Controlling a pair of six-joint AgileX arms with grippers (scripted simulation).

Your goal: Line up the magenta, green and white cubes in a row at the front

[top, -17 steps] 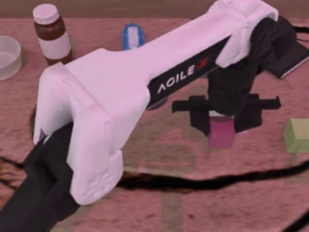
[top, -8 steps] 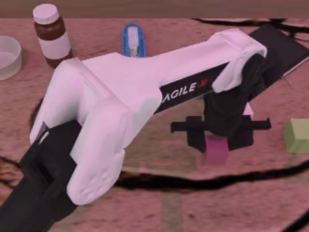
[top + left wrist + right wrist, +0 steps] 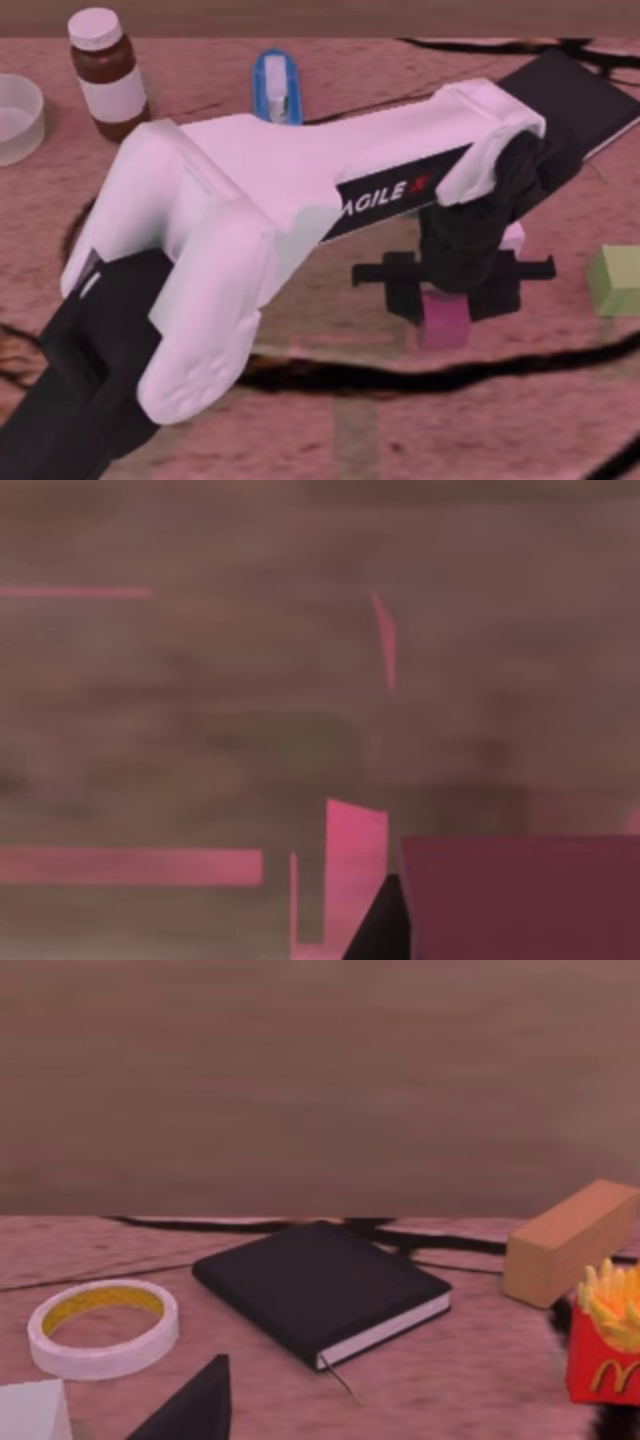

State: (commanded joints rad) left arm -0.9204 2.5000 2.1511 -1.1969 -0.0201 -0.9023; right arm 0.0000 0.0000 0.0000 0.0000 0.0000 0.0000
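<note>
Magenta cube (image 3: pixel 444 322), clamped in the left claw (image 3: pixel 452 290), has come down and forward, left of the green cube (image 3: pixel 613 281), nearing placement.

My left arm (image 3: pixel 250 240) has bulky white rounded shells, a black panel reading AGILE with a red X, black lower link and wrist, and a black two-finger left gripper (image 3: pixel 447 300) on a crossbar.

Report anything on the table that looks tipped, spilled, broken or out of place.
Nothing stands out. The brown bottle stands upright with its cap on, the black notebook lies flat and closed, and the tape roll lies flat. The left gripper is over the magenta cube; the green cube sits square near the right edge.
</note>
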